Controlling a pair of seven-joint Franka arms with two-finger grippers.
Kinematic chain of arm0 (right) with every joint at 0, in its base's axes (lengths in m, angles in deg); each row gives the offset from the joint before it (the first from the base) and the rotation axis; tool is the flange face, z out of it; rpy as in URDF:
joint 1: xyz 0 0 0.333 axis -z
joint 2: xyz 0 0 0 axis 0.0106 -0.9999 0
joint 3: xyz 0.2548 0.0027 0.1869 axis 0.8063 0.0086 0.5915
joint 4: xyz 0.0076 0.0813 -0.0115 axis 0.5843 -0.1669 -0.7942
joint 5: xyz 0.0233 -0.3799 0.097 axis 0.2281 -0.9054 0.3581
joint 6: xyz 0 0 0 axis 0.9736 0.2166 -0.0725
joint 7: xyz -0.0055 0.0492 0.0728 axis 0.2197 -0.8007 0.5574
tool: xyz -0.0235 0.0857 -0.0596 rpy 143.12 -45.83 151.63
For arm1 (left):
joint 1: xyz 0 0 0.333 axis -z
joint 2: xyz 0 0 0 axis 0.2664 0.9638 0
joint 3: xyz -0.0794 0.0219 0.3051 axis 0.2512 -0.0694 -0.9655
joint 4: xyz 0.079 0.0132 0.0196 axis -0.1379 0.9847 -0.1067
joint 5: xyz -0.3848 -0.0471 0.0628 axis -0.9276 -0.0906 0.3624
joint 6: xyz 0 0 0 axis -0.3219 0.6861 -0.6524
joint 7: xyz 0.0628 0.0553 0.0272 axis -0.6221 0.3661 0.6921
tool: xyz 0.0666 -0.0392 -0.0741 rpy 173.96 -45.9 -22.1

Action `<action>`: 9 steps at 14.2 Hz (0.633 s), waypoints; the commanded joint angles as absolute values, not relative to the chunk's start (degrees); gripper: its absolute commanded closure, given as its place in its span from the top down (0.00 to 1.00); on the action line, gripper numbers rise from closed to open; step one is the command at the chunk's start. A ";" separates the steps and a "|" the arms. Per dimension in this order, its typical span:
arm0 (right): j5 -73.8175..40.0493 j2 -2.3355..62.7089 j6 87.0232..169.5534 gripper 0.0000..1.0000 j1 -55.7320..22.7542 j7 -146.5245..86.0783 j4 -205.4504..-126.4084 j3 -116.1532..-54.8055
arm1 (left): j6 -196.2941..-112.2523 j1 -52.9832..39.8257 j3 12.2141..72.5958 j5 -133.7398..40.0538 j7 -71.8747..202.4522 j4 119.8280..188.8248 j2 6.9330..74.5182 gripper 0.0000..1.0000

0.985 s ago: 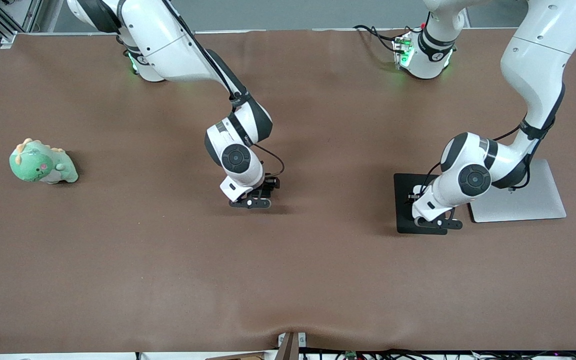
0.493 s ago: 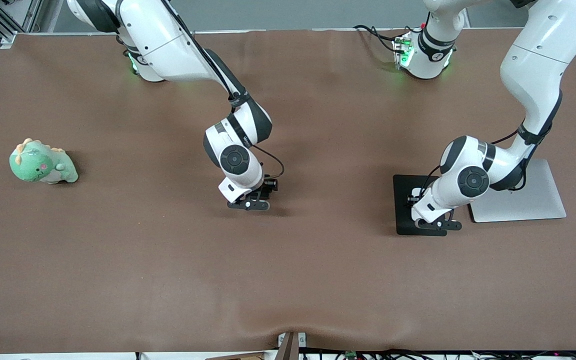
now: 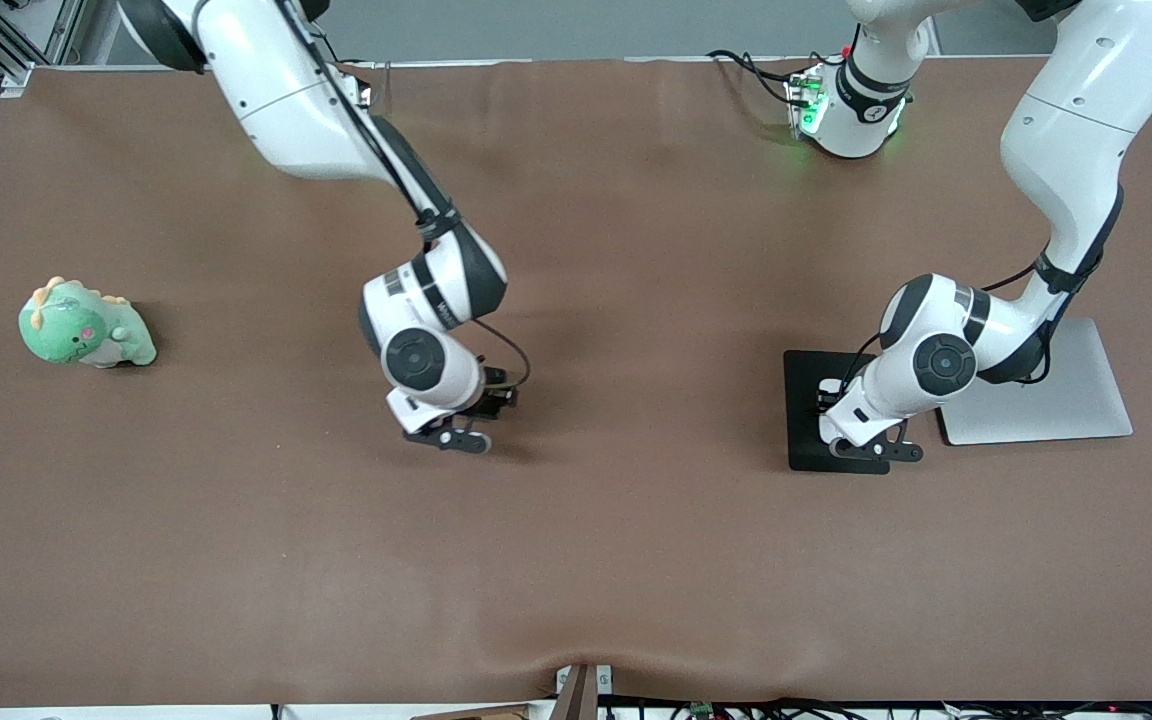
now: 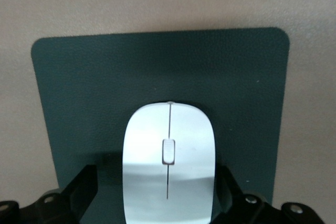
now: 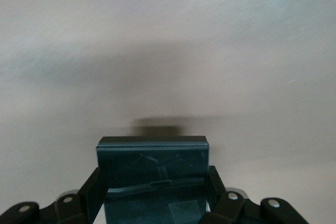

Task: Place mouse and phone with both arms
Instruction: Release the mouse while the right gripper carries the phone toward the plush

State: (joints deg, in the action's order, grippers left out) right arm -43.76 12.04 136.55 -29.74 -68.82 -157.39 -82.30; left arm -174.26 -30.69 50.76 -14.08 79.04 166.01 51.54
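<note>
The small white oval computer mouse [image 4: 168, 163], glossy plastic with a thin centre line, sits between the fingers of my left gripper [image 3: 868, 450], which are open and not gripping it. It is resting on the flat black rectangular mouse pad [image 4: 157, 77]. I judge the mouse light and rigid, but its smooth curved shell could slip, so a hold across the widest part of the sides suits it best.

The small black rounded-corner rectangular phone [image 5: 153, 179] is clamped by its side edges in my right gripper [image 3: 448, 438], held over bare brown table covering [image 3: 576, 560] near the middle of the table, its shadow just beneath it. I judge it stiff, flat and somewhat heavier than the mouse, with a slick face that could scratch or crack if dropped, so the edge hold is the sensible one and it should be lowered gently.

Just beside the mouse pad, toward the left arm's end of the table, lies a closed silver laptop [image 3: 1076, 400], partly covered by my left arm. Well apart, at the right arm's end, sits a green plush dinosaur toy [image 3: 84, 328].

No box, tray or other container is in view, so nothing is held inside anything.
</note>
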 commanded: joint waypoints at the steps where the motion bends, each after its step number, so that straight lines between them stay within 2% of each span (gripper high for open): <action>1: -43.97 14.54 133.79 0.00 -24.46 -63.75 -158.66 -81.44 | -172.73 -31.19 51.41 -12.45 80.28 165.97 48.25 1.00; 5: -44.59 16.12 133.69 0.00 -21.20 -61.29 -160.77 -81.52 | -170.53 -31.01 51.94 -13.07 80.11 165.88 44.03 1.00; 9: -44.76 21.12 134.22 0.00 -16.54 -54.52 -167.00 -81.61 | -167.81 -31.19 52.56 -17.01 79.93 164.84 39.02 1.00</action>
State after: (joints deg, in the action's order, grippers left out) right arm -43.90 15.71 134.01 -19.34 -57.48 -161.12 -82.59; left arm -170.22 -30.68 51.95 -14.89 79.30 164.68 42.58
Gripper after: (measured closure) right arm 0.203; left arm 0.000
